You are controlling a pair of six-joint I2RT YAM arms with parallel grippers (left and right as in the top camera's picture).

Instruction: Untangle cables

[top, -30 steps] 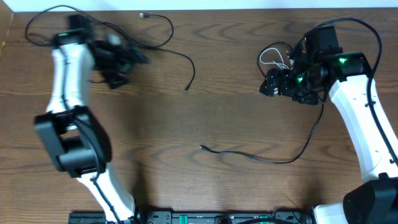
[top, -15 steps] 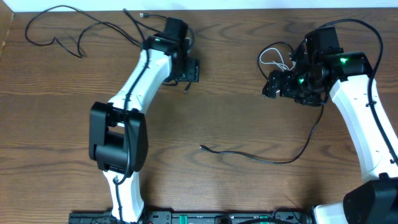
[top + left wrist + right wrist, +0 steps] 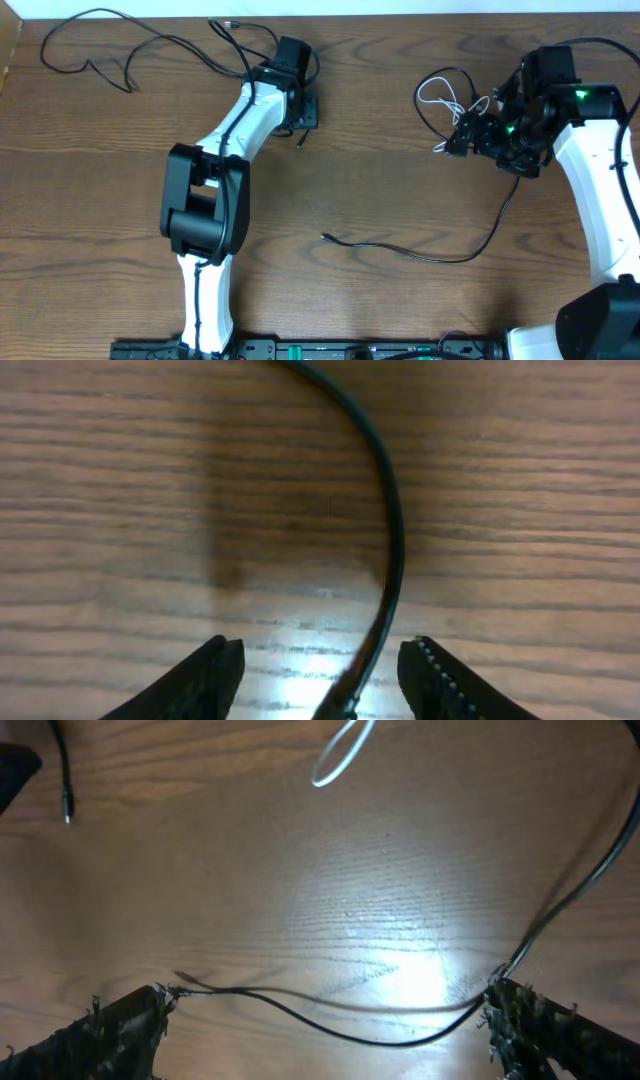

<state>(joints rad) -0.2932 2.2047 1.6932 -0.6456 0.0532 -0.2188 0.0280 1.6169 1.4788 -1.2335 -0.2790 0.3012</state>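
Overhead: cables lay separated on the bench (image 3: 360, 190). A thin black cable (image 3: 392, 520) sprawled top-left, its end between the spread fingers of the left pincer (image 3: 320, 660). A second black cable (image 3: 420, 255) trailed from lower centre to the right pincer (image 3: 325, 1020), which was also open, with the cable well below its fingers. The white cable (image 3: 320, 777) lay looped nearby.

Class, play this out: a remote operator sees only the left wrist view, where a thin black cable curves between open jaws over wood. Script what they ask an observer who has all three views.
Operator: Where does the thin black cable between my left gripper's jaws lead?
Observer: Overhead, it seems to run from loose loops at the brown wooden table's far left corner to a free plug end beside your gripper.
Operator: And the right gripper?
Observer: Its jaws are open, and it hovers beside a looped thin white cable.
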